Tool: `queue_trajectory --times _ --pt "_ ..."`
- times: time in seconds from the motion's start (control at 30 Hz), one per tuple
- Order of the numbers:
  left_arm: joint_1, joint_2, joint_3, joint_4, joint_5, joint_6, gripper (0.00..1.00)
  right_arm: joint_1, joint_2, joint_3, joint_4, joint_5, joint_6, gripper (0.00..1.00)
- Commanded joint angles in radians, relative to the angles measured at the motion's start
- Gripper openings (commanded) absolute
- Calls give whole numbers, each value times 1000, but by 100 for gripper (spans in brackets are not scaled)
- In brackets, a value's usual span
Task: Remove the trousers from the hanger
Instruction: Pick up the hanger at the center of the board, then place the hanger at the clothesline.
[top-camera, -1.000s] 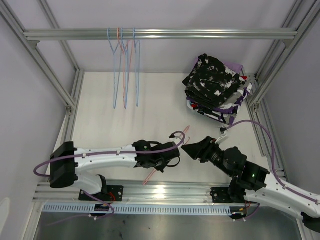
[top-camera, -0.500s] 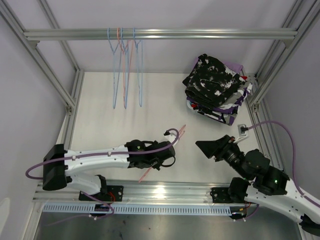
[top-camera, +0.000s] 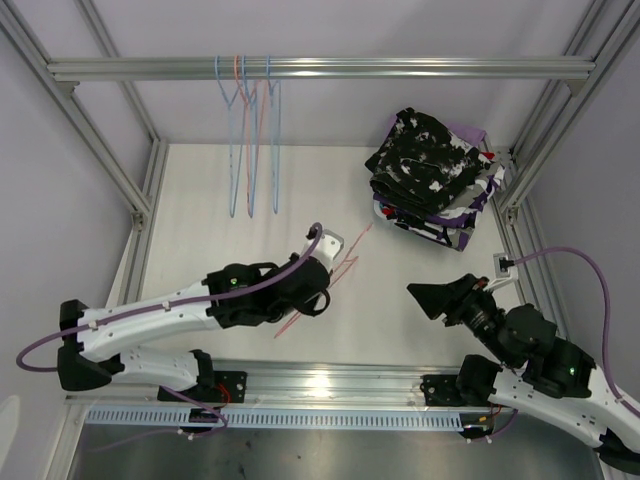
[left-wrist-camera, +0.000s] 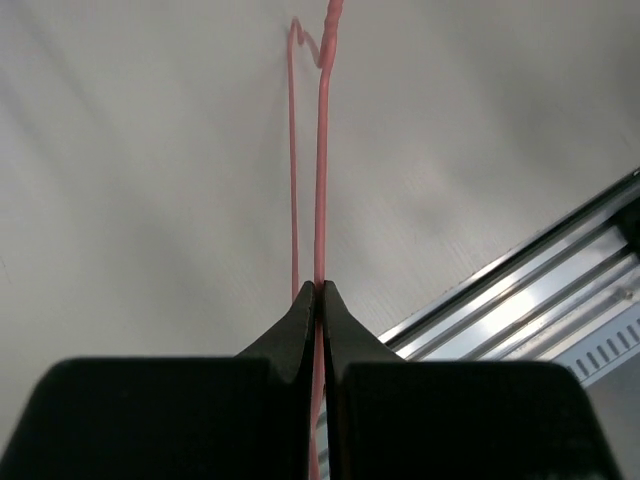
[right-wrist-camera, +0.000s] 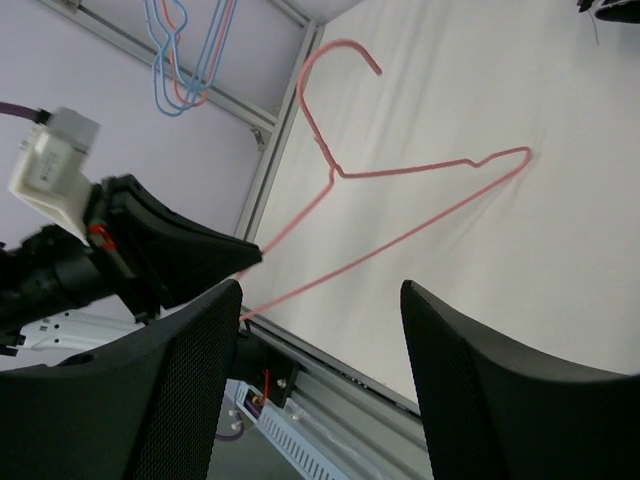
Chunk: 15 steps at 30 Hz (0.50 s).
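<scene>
- Now the left pincer (left-wrist-camera: 318, 289) is clenched on the wire of a bare pink hanger (left-wrist-camera: 320, 180), its tips pinched tight together.
- In the last second that arm has carried the hanger from the near middle of the worktop (top-camera: 210, 210) farther back and a little left. That brings it closer to the rail (top-camera: 400, 68), where empty blue and pink hangers (top-camera: 250, 150) dangle.
- Meanwhile the right pincer (top-camera: 436, 298) has backed off to the near right and spread wider. It is released, with nothing between its fingers.
- The trousers (top-camera: 430, 165) lie stacked at the far right of the worktop. The black pair with white blotches is on top and a purple-white-black print is beneath; the rest I cannot make out.
- No cloth is left on the held hanger, so this pair looks done. Only stowing the hanger seems to remain.
</scene>
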Motion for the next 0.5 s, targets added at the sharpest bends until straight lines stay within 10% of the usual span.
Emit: queue_trajectory --times 0.0,0.47 --pt "24 -22 74 -1 -45 21 0 -2 -24 17 -32 38 -9 70" --pt "46 -10 84 -3 -16 38 0 -2 -22 -75 -1 13 54 74"
